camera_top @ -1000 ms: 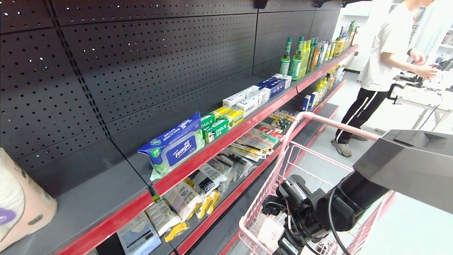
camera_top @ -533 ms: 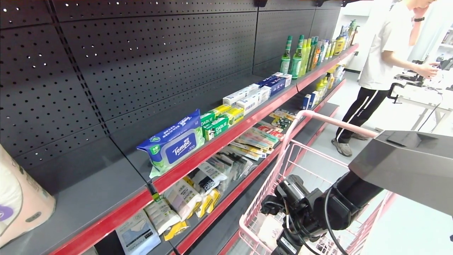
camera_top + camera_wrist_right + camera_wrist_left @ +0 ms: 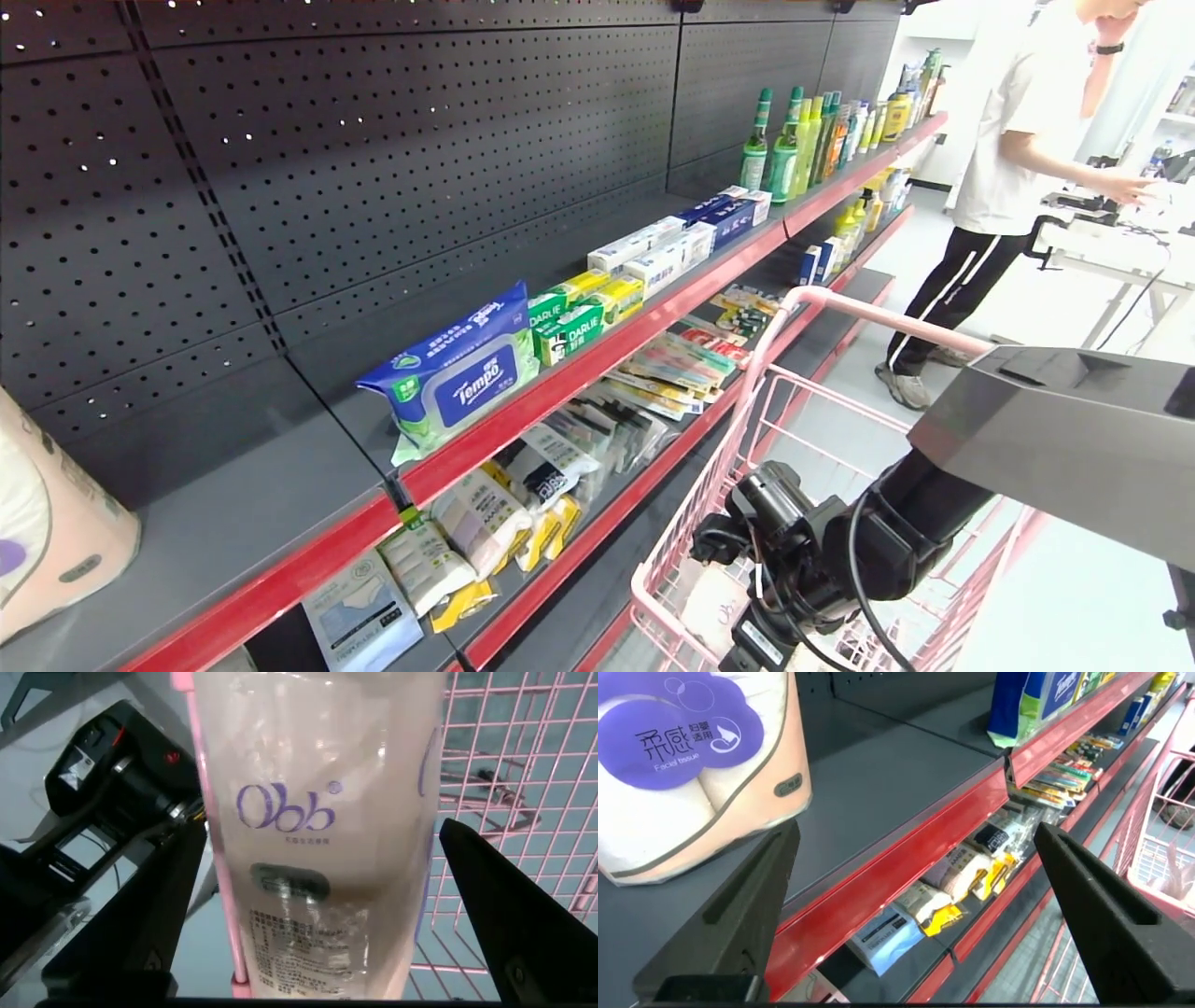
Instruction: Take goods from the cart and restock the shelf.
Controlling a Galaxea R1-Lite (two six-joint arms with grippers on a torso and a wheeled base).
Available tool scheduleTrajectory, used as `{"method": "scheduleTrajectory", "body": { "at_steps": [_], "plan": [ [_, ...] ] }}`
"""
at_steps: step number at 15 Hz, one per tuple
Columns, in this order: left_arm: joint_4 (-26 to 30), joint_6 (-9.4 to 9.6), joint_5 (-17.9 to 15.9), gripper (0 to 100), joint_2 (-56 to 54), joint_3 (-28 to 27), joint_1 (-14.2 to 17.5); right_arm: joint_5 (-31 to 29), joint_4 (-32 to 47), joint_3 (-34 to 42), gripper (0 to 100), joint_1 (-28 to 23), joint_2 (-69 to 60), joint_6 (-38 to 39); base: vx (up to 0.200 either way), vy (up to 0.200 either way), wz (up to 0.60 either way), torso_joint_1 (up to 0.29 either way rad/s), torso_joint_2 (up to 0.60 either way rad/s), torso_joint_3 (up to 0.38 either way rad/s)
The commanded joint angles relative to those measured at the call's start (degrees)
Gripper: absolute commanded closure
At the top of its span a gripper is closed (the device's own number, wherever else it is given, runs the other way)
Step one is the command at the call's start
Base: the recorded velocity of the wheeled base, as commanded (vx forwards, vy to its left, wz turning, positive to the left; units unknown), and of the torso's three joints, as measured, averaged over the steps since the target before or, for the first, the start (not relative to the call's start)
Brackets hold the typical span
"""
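On the far left a toilet paper pack [image 3: 47, 551] already stands on the shelf [image 3: 243, 504], with my left jaws released and empty near it, and wet wipes [image 3: 457, 378] lie farther right, so I judge restocking partly done. On the right, down in the cart [image 3: 840, 313], my right jaws are spread either side of a pink pack [image 3: 318, 877], not clenched; gripping, lifting and shelving it remain.

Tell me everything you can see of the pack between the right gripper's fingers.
The pack is a bundle in glossy, pale pinkish plastic wrap with purple print and a dark label. It sits in the pink cart, close to its rim. The right gripper is open, one finger either side, neither touching it.
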Motion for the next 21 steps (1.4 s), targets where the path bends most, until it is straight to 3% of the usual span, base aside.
{"method": "scheduleTrajectory", "body": {
  "at_steps": [1, 13, 18, 21],
  "plan": [
    [0.0, -0.04, 0.1, 0, 0.0, 0.0, 0.0, -0.1, 0.0, -0.5, 0, -1.0, 0.8, 0.0, 0.0, 0.0, 0.0, 0.0, 0.0, 0.0],
    [0.0, -0.04, 0.0, 0, 0.0, 0.0, 0.0, -0.2, 0.1, -2.1, 0, -2.4, 1.6, -4.9, 0.0, 0.0, 0.0, 0.0, 0.0, 0.0],
    [0.0, -0.04, 0.1, 0, 0.0, 0.0, 0.0, -0.3, 0.2, -2.2, 0, -2.9, 1.6, -6.3, 0.0, 0.0, 0.6, -0.071, 0.15, 0.089],
    [0.0, -0.04, 0.1, 0, 0.0, 0.0, 0.0, -0.3, 0.3, -2.1, 0, -2.9, 1.6, -6.4, 0.0, 0.0, 0.0, -0.113, 0.29, 0.162]
  ]
}}
